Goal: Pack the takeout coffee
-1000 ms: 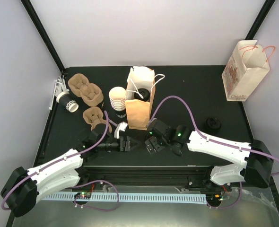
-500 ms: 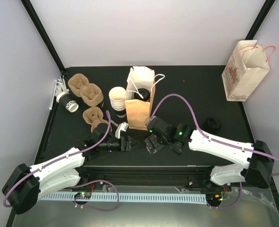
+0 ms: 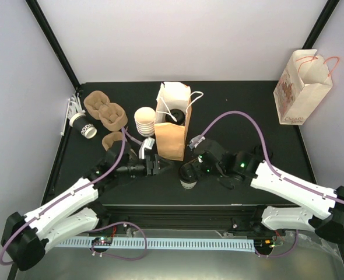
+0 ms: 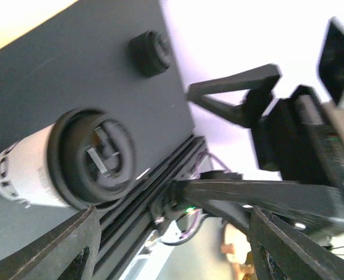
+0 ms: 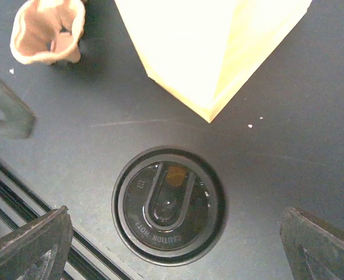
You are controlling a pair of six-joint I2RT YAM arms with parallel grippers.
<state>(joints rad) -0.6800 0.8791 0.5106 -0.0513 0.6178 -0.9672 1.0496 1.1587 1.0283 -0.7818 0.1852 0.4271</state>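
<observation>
coffee cup [image 4: 26, 169] upright, lid [image 5: 168, 205] reads "caution hot"; we note brown bag [image 5: 213, 52] just beside; left claw [image 4: 172, 233], right claw [image 5: 175, 216] spread wide

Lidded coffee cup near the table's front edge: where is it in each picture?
Top external: lidded cup at low centre.
Left wrist: lidded cup left of centre.
Right wrist: lidded cup at lower centre, seen from above.
Shared landmark: the front rail beside it.

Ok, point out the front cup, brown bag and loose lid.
front cup [image 5: 168, 204], right wrist view, centre of its lid.
brown bag [image 3: 171, 137], top external view, front face.
loose lid [image 4: 151, 52], left wrist view, its top.
</observation>
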